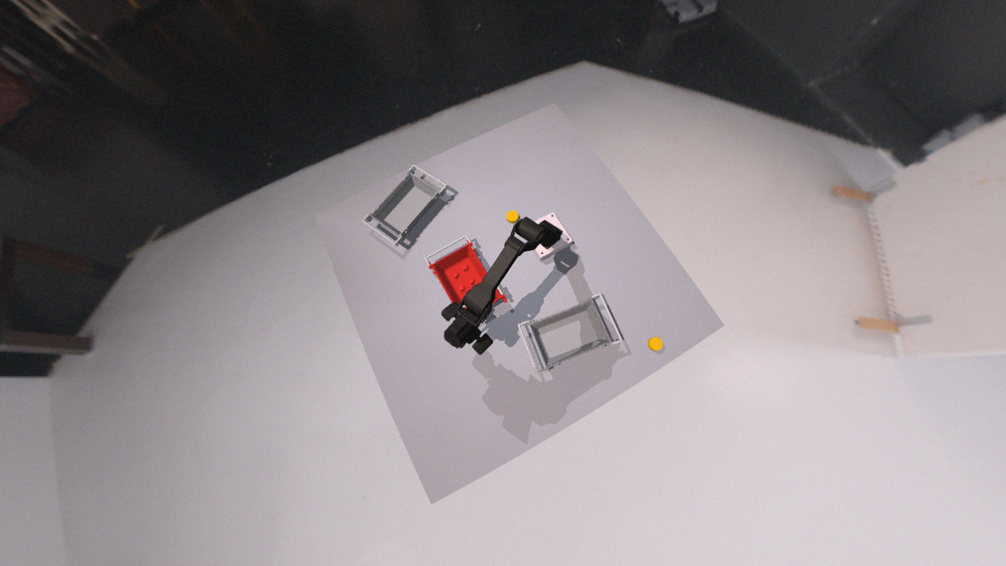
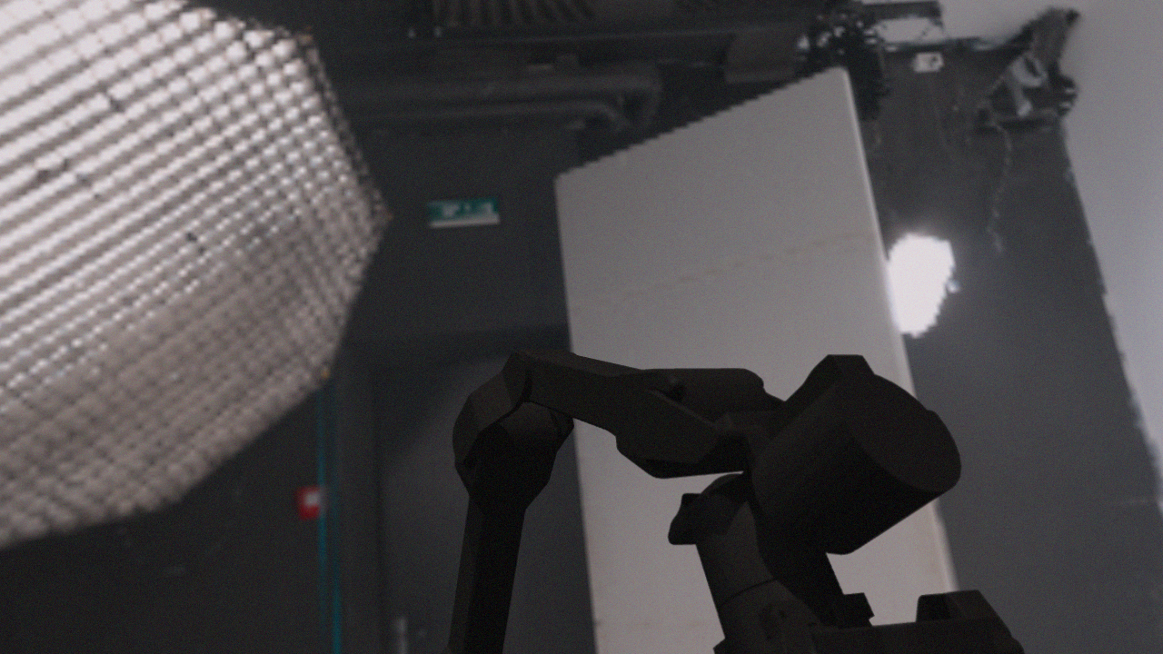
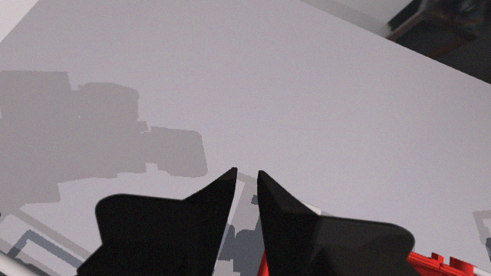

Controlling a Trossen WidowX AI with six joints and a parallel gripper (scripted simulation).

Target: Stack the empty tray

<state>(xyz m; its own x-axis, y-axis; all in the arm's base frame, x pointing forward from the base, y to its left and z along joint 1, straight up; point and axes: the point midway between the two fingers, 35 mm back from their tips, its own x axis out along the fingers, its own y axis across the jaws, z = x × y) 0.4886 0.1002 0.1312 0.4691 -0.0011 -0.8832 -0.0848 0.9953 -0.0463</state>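
Note:
A red tray (image 1: 442,278) (image 3: 430,261) stands on the table with several small red round shapes on its floor. One white wire bar (image 1: 446,246) is swung out over its upper-left end in the top view. The arm covers the lower end and its bar. A grey tray (image 1: 566,337) lies to the lower right and another grey tray (image 1: 415,203) to the upper left; both look empty, with wire bars at their ends. My gripper (image 3: 247,173) (image 1: 464,328) is empty, its fingers slightly apart, in the air just beyond the red tray's lower end. Contact with the tray does not show.
A white base plate (image 1: 566,242) carries the arm to the right of the red tray. One yellow disc (image 1: 512,215) lies near that plate and another yellow disc (image 1: 655,343) near the table's right edge. The exterior view shows only the dark arm and the room.

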